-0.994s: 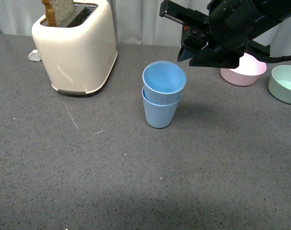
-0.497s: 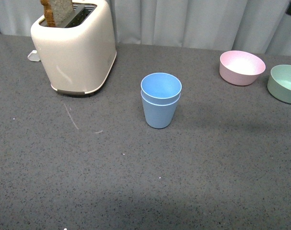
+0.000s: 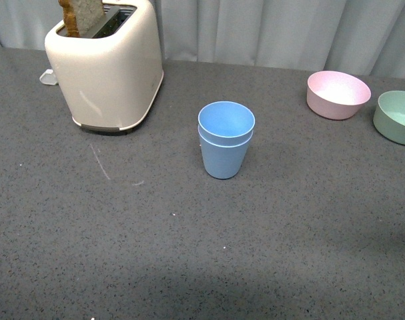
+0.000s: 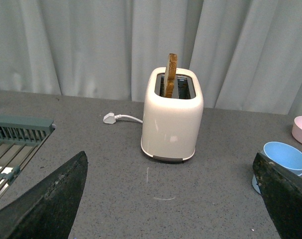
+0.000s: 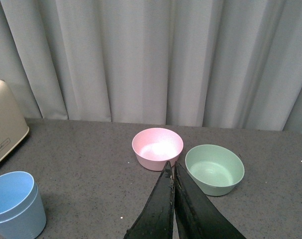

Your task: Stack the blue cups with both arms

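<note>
Two light-blue cups [image 3: 225, 140] stand nested, one inside the other, upright in the middle of the grey table. The stack also shows in the left wrist view as blue cups [image 4: 285, 158] and in the right wrist view as blue cups [image 5: 14, 204]. Neither arm appears in the front view. My left gripper [image 4: 173, 199] is open, its black fingers [image 4: 46, 204] spread wide over bare tabletop, well away from the cups. My right gripper [image 5: 172, 167] is shut with nothing in it, raised above the table, its tips before the pink bowl.
A cream toaster [image 3: 107, 63] with a slice of bread standing in it sits at the back left. A pink bowl [image 3: 337, 94] and a pale green bowl [image 3: 396, 117] sit at the back right. A grey rack [image 4: 14, 144] lies beyond the toaster's side. Curtains hang behind the table.
One second ago my right arm hung above and behind the cups; it has since left the front view. The upper cup has settled deeper into the lower one.
</note>
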Available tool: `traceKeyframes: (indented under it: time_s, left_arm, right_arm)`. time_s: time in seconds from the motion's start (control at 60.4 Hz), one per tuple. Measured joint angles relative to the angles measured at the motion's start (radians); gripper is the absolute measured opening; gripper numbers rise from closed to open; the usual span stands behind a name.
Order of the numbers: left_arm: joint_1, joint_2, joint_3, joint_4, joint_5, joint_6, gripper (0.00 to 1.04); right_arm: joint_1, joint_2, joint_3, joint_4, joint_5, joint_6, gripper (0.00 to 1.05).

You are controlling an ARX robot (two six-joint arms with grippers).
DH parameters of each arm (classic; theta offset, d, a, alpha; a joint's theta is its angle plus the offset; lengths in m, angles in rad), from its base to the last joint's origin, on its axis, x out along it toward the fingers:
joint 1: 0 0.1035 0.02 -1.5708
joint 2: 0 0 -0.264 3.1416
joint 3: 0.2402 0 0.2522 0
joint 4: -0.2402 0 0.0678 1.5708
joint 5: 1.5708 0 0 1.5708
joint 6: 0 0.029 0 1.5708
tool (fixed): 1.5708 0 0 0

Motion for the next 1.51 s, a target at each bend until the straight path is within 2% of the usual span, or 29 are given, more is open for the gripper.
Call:
traceKeyframes:
  time_s: [0.033, 0.083, 0.166, 0.828, 1.508]
  left_arm:
    - [0.0, 0.0, 0.0, 0.0, 0.0, 0.0, 0.98]
    - [0.0, 0.0, 0.0, 0.0, 0.0, 0.0, 0.98]
    - [0.0, 0.0, 0.0, 0.0, 0.0, 0.0, 0.98]
    - [0.0, 0.0, 0.0, 0.0, 0.0, 0.0, 0.98]
    - [0.0, 0.0, 0.0, 0.0, 0.0, 0.0, 0.98]
  right_arm:
    - [-0.004, -0.024, -0.009, -0.015, -0.004, 0.0, 0.01]
    - [-0.05, -0.083, -0.029, -0.056, -0.068, 0.0, 0.01]
    - [-0.08, -0.184, -0.053, -0.129, -0.071, 0.0, 0.01]
    - [-0.08, -0.687, -0.103, -0.566, -0.077, 0.0, 0.01]
    - [-0.08, -0.954, -0.103, -0.826, -0.077, 0.0, 0.01]
